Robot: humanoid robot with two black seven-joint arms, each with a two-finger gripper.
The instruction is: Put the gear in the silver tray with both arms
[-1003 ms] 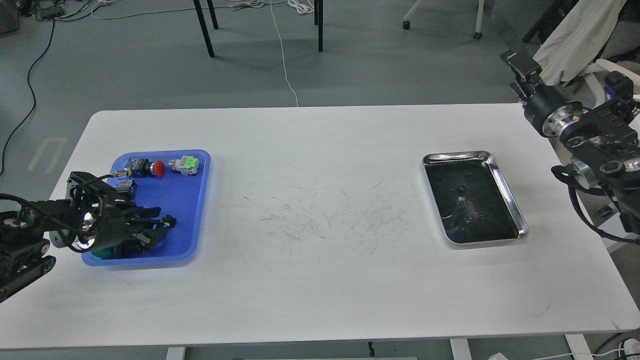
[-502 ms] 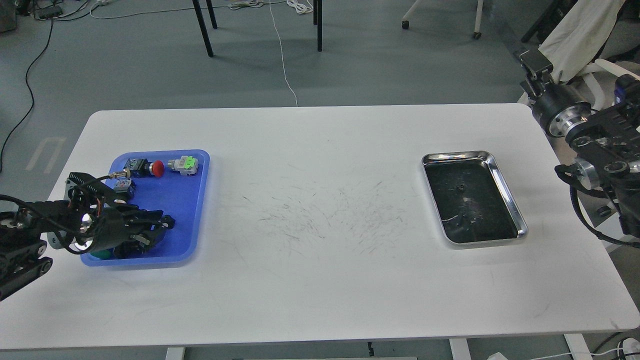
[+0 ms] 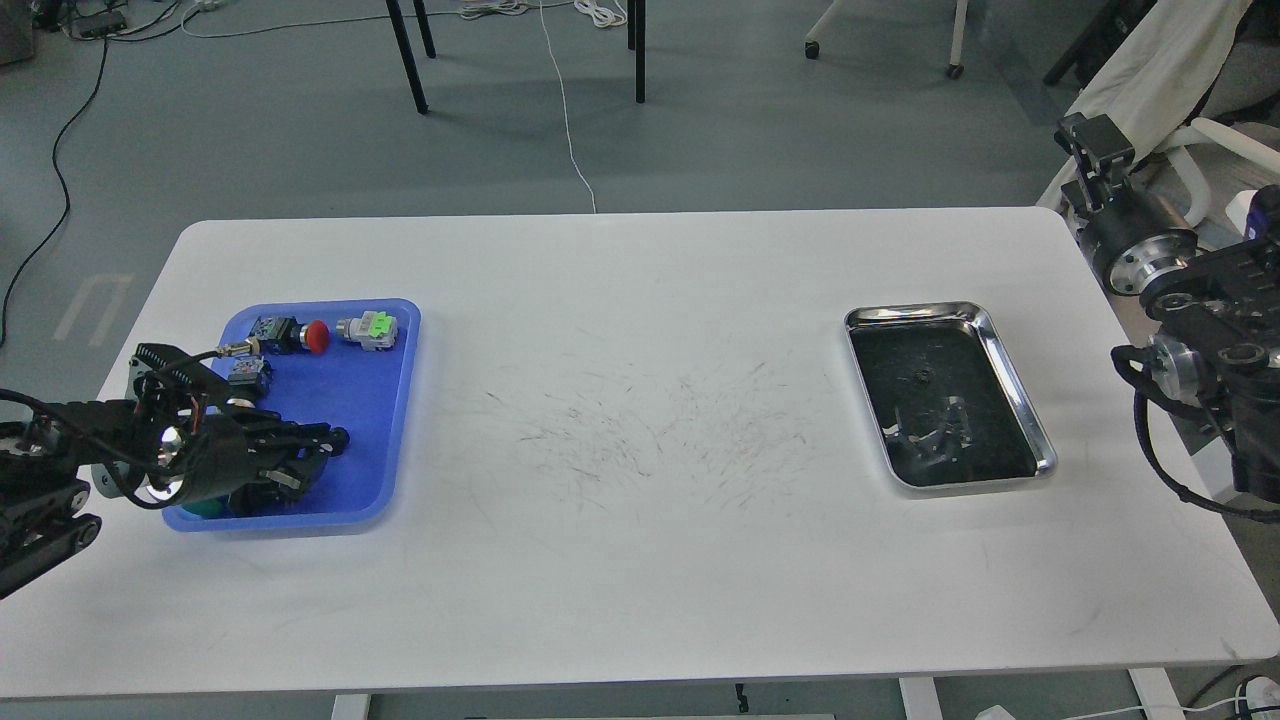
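Since earlier: right end effector (image 3: 1090,150) withdrew rightward; state indiscernible. Left end effector (image 3: 315,450) low in blue tray (image 3: 390,400), grip unclear. Parts likely small, rigid, slippery; pinch flat flanks. Silver tray (image 3: 1010,375) empty.

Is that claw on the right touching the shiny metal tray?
Apart. The head view shows the right gripper beyond the table's far right corner, with bare white table between it and the silver tray.

On the table (image 3: 640,560), the plastic tray (image 3: 375,440) of parts sits at the left end and the silver tray (image 3: 1005,345) well apart at the right. The left gripper (image 3: 320,450) reaches over the plastic tray's near half; the right gripper (image 3: 1090,150) hangs beyond the table's far right corner.
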